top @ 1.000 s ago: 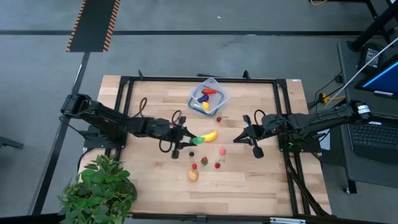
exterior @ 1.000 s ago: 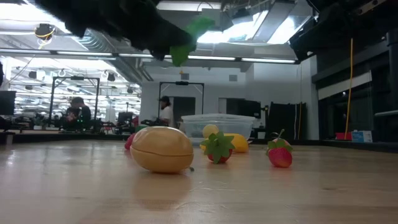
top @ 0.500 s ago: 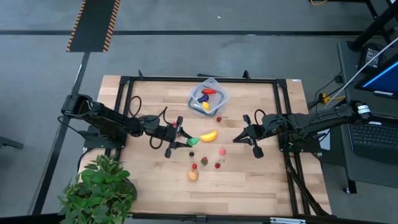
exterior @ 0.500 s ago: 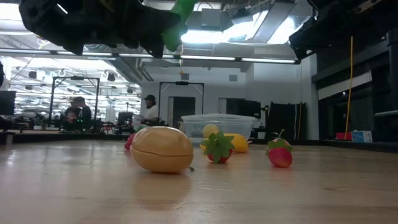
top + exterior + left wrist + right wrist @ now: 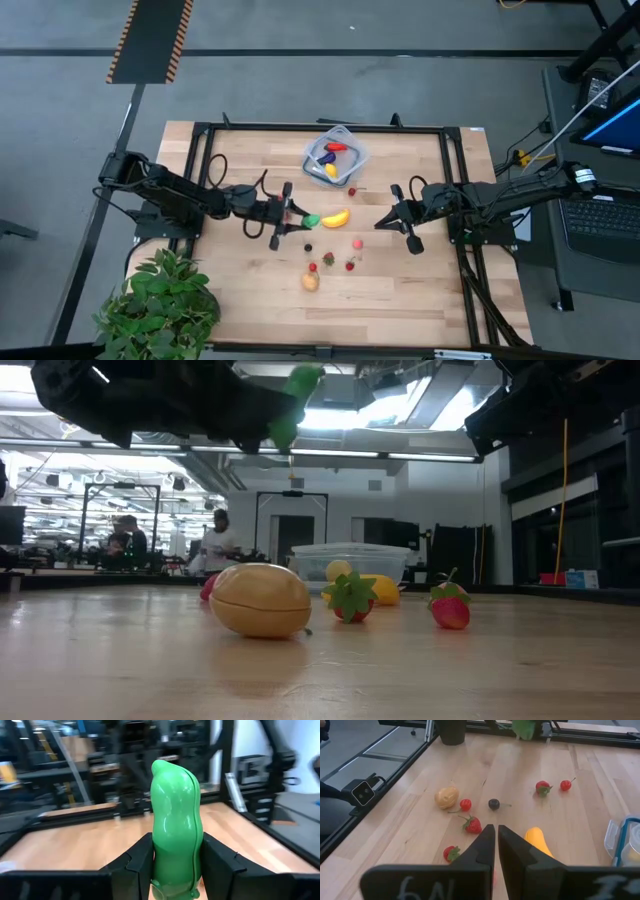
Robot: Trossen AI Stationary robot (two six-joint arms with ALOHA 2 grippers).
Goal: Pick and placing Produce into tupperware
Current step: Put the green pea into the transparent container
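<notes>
A strawberry and a cherry left of the banana [image 5: 336, 218] — berries [image 5: 350, 265] clutter the near side.

Your wooden desk [image 5: 250, 290] sits on a grey floor [image 5: 300, 90], with a hazard-striped mat [image 5: 150, 40] beyond it. Behind it you see bright ceiling lights [image 5: 420, 410], a dark doorway [image 5: 290, 520], and people [image 5: 215, 545] at distant benches.

On the table [image 5: 420, 290], the tupperware [image 5: 337, 155] sits at the far edge near the middle, with several pieces of produce inside it. The banana [image 5: 336, 218] lies nearer, at the centre. The cucumber [image 5: 312, 220] is just left of it, raised off the table in the left gripper [image 5: 298, 217]. The right gripper [image 5: 385, 222] is right of the banana. Berries [image 5: 351, 265] and a potato [image 5: 311, 282] lie nearest. A plant [image 5: 160, 305] stands at the near left corner.
</notes>
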